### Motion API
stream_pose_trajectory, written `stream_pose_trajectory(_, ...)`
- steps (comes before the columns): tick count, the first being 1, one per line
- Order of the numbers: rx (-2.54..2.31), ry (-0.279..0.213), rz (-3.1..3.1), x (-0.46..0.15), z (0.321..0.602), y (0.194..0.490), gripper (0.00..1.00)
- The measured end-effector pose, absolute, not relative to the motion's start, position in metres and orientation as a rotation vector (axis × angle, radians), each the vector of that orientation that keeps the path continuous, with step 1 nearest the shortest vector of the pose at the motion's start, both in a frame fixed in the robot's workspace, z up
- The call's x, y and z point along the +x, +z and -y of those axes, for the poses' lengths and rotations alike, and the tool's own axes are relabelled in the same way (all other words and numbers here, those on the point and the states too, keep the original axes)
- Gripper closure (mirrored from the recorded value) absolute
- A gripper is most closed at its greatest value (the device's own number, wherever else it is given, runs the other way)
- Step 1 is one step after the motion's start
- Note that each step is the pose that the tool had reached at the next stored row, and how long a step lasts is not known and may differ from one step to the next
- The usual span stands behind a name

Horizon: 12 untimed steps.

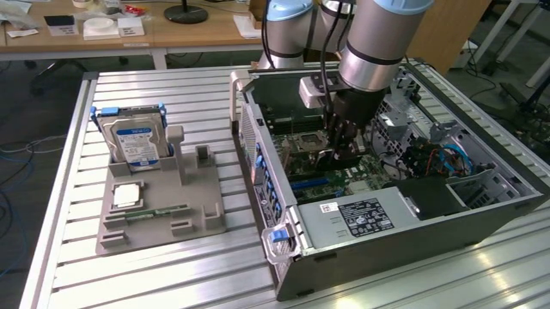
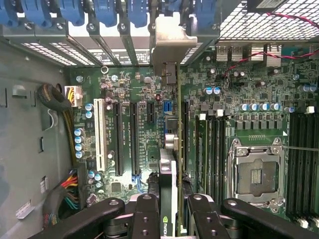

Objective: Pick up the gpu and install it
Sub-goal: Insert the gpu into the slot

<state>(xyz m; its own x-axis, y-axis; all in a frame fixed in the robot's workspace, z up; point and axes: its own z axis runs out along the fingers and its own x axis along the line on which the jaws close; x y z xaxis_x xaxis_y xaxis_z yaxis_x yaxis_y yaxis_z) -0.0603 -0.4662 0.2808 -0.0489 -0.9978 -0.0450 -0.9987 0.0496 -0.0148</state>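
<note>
My gripper [image 1: 344, 153] reaches down into the open computer case [image 1: 481, 222], over the motherboard [image 2: 134, 124]. It is shut on the gpu [image 2: 168, 174], a thin dark card seen edge-on between the black fingers [image 2: 146, 211]. The card's silver bracket [image 2: 172, 45] stands against the case's rear slot openings, below the blue latches [image 2: 104, 12]. The card runs along the row of expansion slots beside the memory slots. In the exterior view the gpu [image 1: 333, 161] shows as a dark piece under the fingers, low over the board. Whether it sits in a slot I cannot tell.
A grey holder [image 1: 185, 225] on the slatted table, at the exterior view's left, carries a hard drive [image 1: 136, 138] with a blue-white label, a green memory stick [image 1: 159, 211] and a small chip [image 1: 127, 195]. Inside the case are the power supply [image 1: 361, 215], the CPU socket [image 2: 256, 174] and cables [image 1: 438, 161].
</note>
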Motion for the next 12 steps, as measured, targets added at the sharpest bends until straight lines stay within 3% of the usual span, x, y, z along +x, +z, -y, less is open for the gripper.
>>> stream_pose_trajectory(12,-2.137,0.031,-2.245,-0.062,0.467,0.271,0.73)
